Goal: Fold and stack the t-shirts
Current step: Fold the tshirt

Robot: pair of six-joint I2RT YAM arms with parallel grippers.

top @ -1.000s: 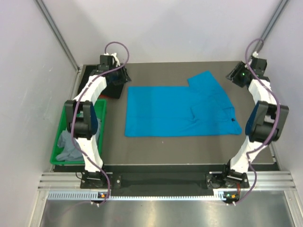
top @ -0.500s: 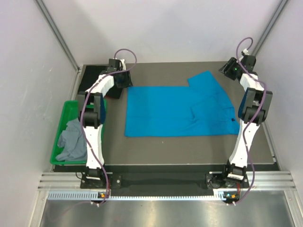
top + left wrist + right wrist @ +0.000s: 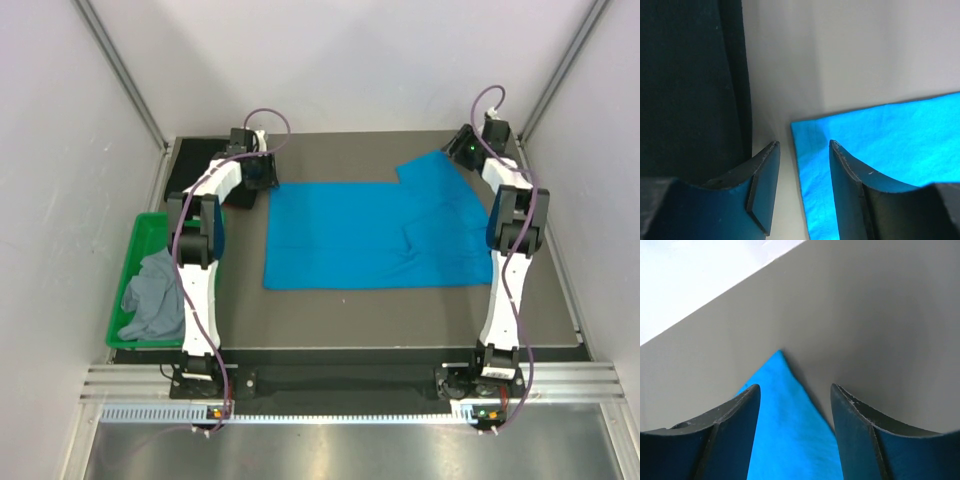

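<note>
Both the left gripper [image 3: 802,146] and the right gripper [image 3: 795,388] stood spread and empty over far corners of the blue shirt [image 3: 370,235], flat mid-table [image 3: 400,312], apparently positioned to pinch both for folding.

Bare worktop [image 3: 400,315] runs along the near edge; blue t-shirt [image 3: 370,235] covers the middle, green bin [image 3: 138,240] flanks the left edge, walls [image 3: 350,70] close the far corners.

Top view: left arm [image 3: 195,250] covers part of the black shirt [image 3: 188,172] and of the grey shirt [image 3: 150,295]. Left wrist view: blue shirt [image 3: 880,150] runs off right and bottom edges, black shirt off top and left. Right wrist view: only a blue corner, cut at bottom.
</note>
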